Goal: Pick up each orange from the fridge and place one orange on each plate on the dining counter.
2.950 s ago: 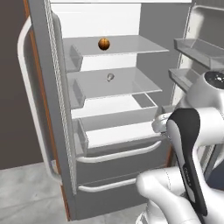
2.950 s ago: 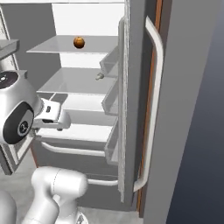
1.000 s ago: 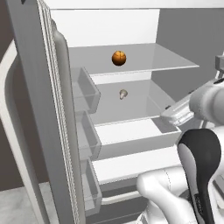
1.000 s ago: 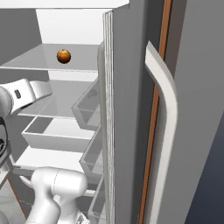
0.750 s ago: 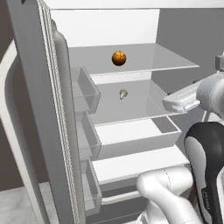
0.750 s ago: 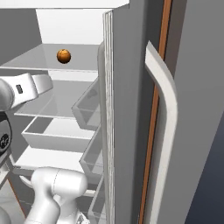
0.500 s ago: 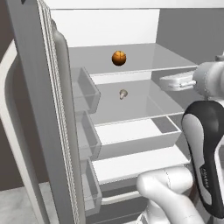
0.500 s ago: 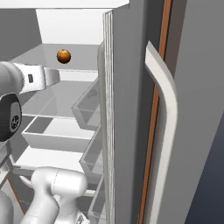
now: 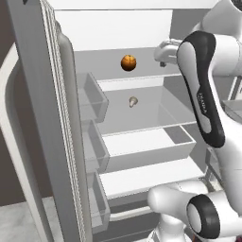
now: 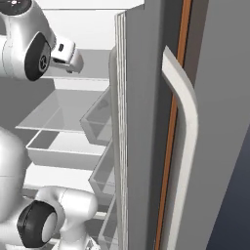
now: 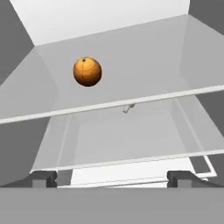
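Jaws are wide open with nothing between them, and the orange sits on the glass shelf ahead, up and left of centre.

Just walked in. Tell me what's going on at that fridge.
The white robot arm is reaching into the open grey fridge, its end effector raised level with the upper clear glass shelf. The jaws are open and empty. A round brownish-orange orange sits on that shelf, to the end effector's left and not yet touched. A tiny pale grey-tan lump lies on the shelf below.
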